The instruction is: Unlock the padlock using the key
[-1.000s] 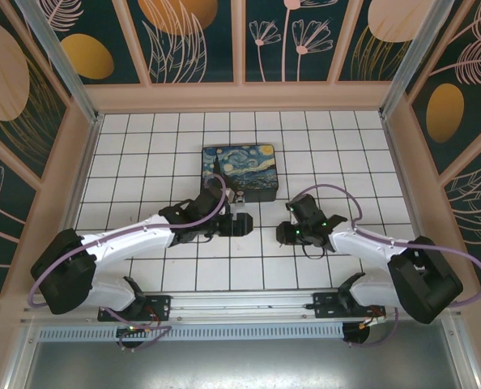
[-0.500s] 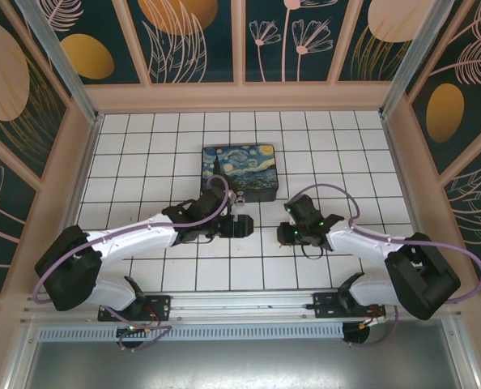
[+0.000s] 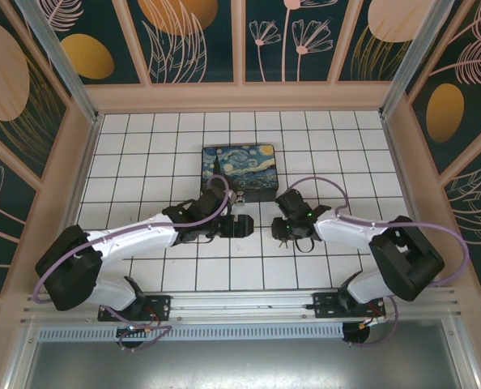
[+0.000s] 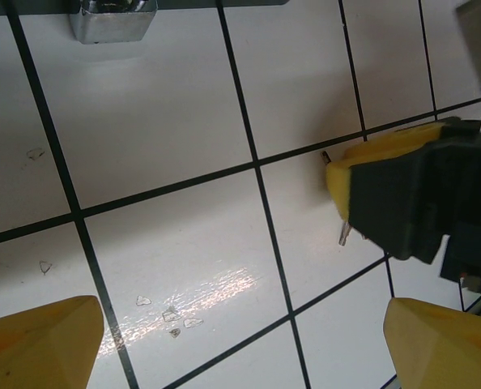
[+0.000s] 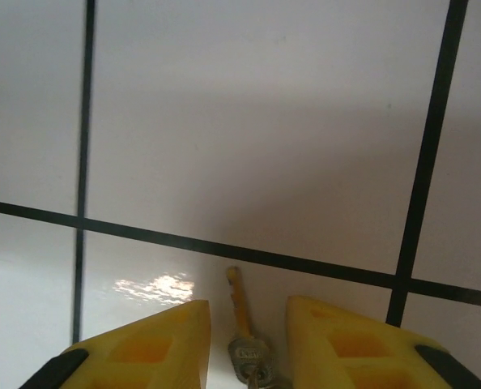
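White tiles ruled with black lines cover the bench [image 3: 143, 146], which is closed in by dark walls painted with pale leaves and orange discs. From its base at the near left corner, the left arm [image 3: 127, 239] goes outward, folds sharply at its elbow and reaches back toward the middle of the bench. It ends in the left gripper [image 4: 257, 340], whose jaws stand wide apart over bare tile, one yellow fingertip at each side and nothing between them. Ahead of this gripper, off toward its left finger, the padlock [image 4: 113, 18] sits against the dark lower edge of a box with a starry-night lid [image 3: 240, 170]. The right arm [image 3: 362, 239] rises from the near right, folds sharply at its elbow and reaches back inward, so that the two grippers face each other near the centre, just in front of the box. The right gripper [image 5: 247, 306] is tipped down close to the bench with its jaws only a little apart. The key [image 5: 249, 352] lies flat on the tile between its yellow fingers [image 5: 159, 340], with the head nearest the gripper and the blade pointing straight away from it. A sliver of bench shows on each side of the key, so the fingers bracket it without pinching it.
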